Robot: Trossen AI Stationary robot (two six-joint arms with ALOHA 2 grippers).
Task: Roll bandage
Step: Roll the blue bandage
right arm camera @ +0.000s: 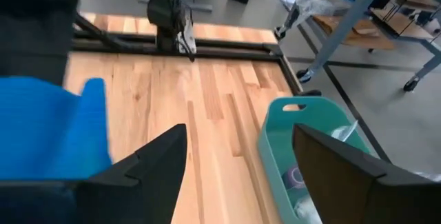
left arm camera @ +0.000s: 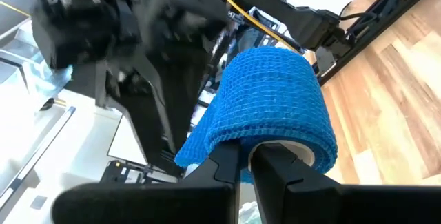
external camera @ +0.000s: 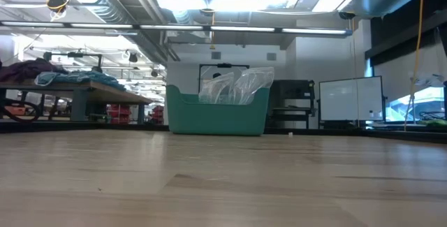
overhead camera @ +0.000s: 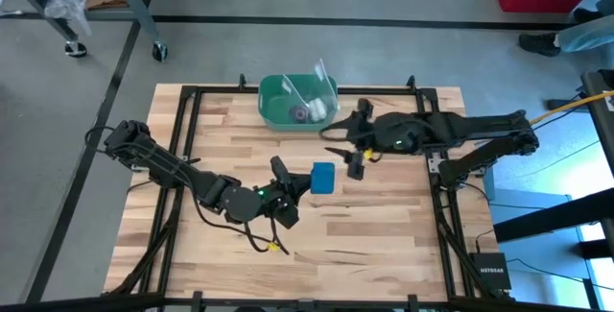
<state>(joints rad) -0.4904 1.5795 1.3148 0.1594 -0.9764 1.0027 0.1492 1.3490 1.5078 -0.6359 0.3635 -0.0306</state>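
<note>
In the left wrist view the nearest items are the left gripper's own two dark fingers [left arm camera: 238,165], drawn nearly together and clamped on the lower edge of the bandage [left arm camera: 272,103]. The bandage is a compact bright blue roll with an open-weave surface and a pale core showing at its end; a loose flap of fabric hangs at the side next to the fingers.

In the high view the left gripper [overhead camera: 299,185] sits just beside the bandage [overhead camera: 323,179] on its left, holding it above the wooden table [overhead camera: 384,245], near the table centre. The left arm extends from the bandage toward the table's left edge.

The right gripper [overhead camera: 347,158] is near the bandage, on its upper right, and apart from it. In the right wrist view its two dark fingers [right arm camera: 148,165] stand wide apart with nothing between them. The blue of the bandage [right arm camera: 58,127] shows beside one finger, blurred.

The green bin [overhead camera: 297,101] stands beyond the bandage, at the far edge of the table, just beside the right gripper. It holds clear plastic packaging [overhead camera: 309,89] that rises above its rim. Small items lie in the bin; what they are cannot be told. In the right wrist view the bin [right arm camera: 275,141] appears between the open fingers.

In the low view the bin [external camera: 216,112] stands on the table [external camera: 223,185] with the clear packaging [external camera: 237,86] protruding from it. Neither gripper nor the bandage appears in that view. A black frame [overhead camera: 182,110] runs around the table top.
</note>
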